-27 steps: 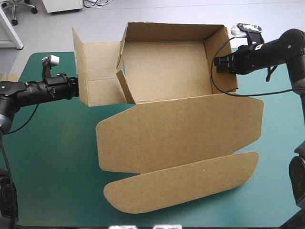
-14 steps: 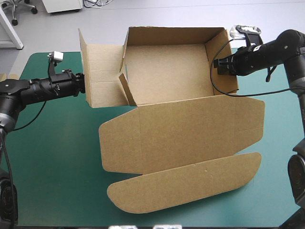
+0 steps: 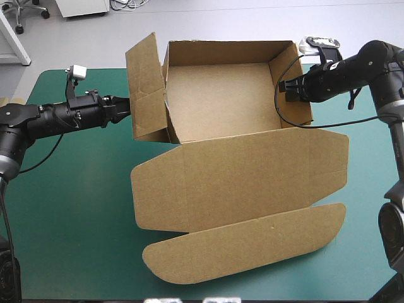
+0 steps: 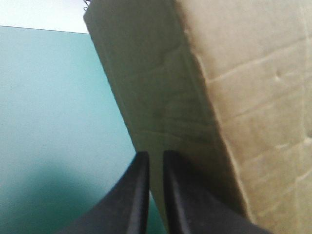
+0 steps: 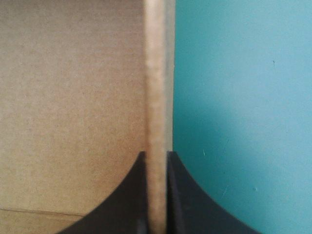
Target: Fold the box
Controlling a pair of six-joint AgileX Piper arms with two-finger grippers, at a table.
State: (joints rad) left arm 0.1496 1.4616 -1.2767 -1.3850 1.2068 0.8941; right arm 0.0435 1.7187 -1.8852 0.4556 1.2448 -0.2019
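Note:
The brown box (image 3: 224,95) stands as an open tray at the table's far side, its lid (image 3: 240,180) lying flat toward the front with a rounded flap (image 3: 243,249) at its end. My left gripper (image 3: 126,107) is pushing from outside on the box's left side flap (image 3: 148,88), which stands raised and tilted against the tray's left wall. In the left wrist view the flap lies behind the black fingers (image 4: 175,195). My right gripper (image 3: 289,85) is shut on the box's upright right wall (image 3: 293,82), whose edge (image 5: 158,97) sits between its fingers (image 5: 183,195).
Teal-green cover (image 3: 69,208) lies open to the left and front of the box. A sliver of brown board (image 3: 7,101) shows at the table's left edge. The table's far edge runs just behind the tray.
My left gripper has swung the side flap up and rightward, from tilting outward to standing against the tray's left wall. The right gripper has held still on the right wall.

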